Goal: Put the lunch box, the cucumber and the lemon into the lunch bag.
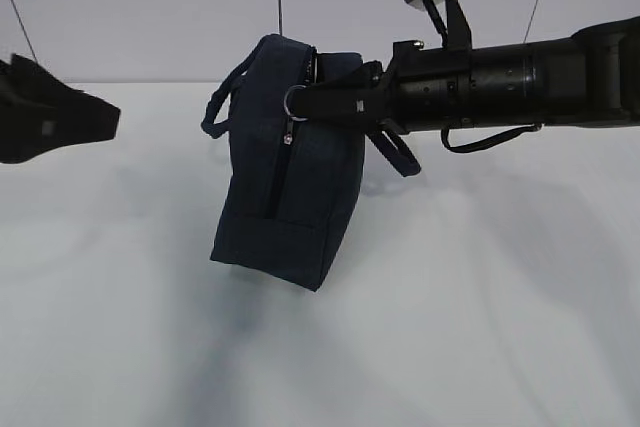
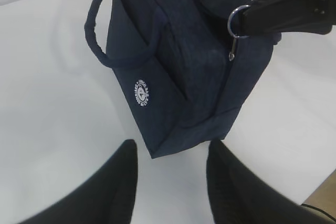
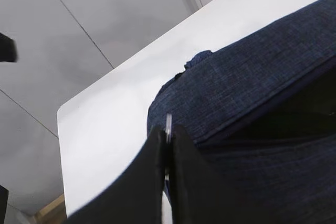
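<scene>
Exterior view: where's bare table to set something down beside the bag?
Bare white table spans the foreground and the right, under the right arm; another patch lies left of the dark navy fabric lunch bag, below the left tool. It is crowded at the bag's top, where the right tool pinches the metal zipper ring.

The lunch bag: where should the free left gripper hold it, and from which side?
Judging from its pose, take the handle arching free off the lunch bag, coming from the left. The bag tilts, one bottom edge lifted, while the right gripper pinches the zipper ring. The left gripper is open on that side.
</scene>
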